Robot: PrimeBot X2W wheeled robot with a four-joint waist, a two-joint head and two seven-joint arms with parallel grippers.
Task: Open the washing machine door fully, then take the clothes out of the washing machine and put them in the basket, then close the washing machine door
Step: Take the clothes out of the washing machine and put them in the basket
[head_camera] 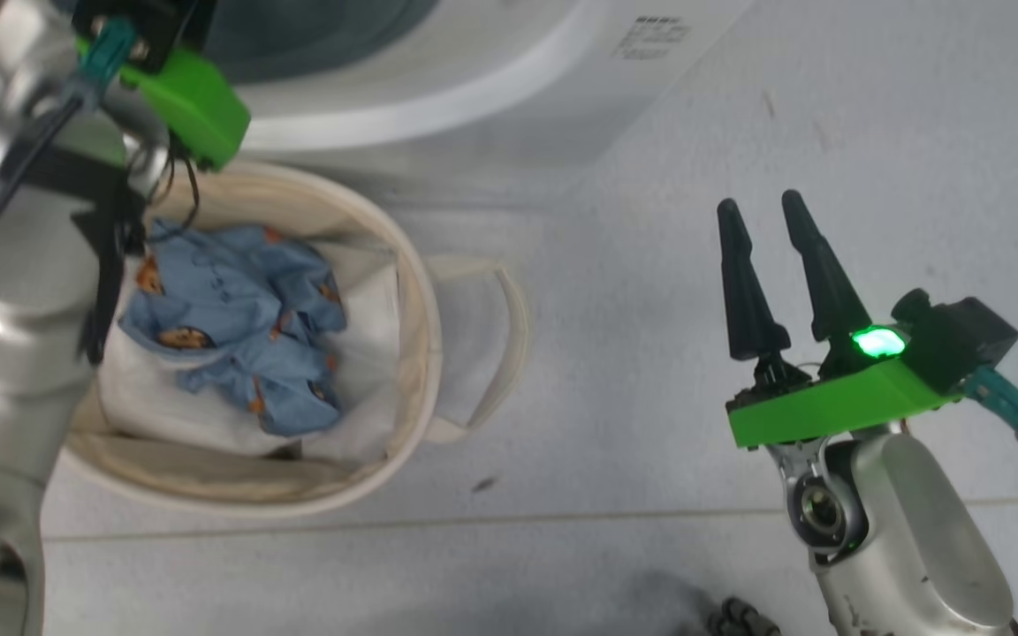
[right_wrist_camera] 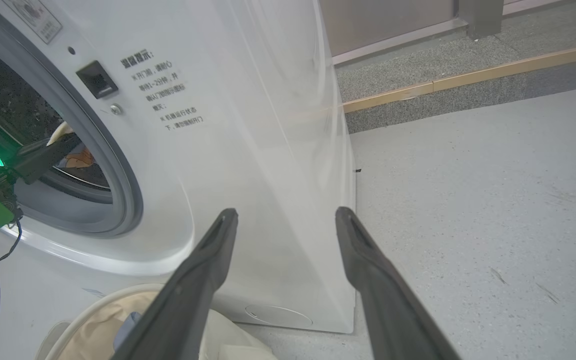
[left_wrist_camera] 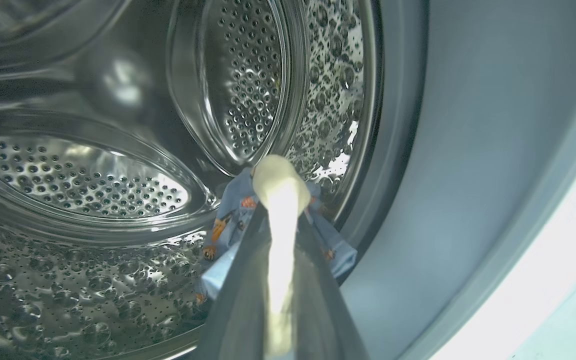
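Steel drum (left_wrist_camera: pixel 93 175) surrounds the left pincer (left_wrist_camera: pixel 279 172), clamped on blue clothes (left_wrist_camera: pixel 228 225) at its tips. Right pincer (head_camera: pixel 758 203) idles wide. Seemingly the removal step: next, draw back and carry them to the basket (head_camera: pixel 428 300).

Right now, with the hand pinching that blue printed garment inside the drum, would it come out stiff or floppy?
Probably floppy: the blue printed garment bunches in soft folds around the shut left hand. It is likely light too, as one small pinch gathers it. It may drag on the lip of the drum, which it lies beside.
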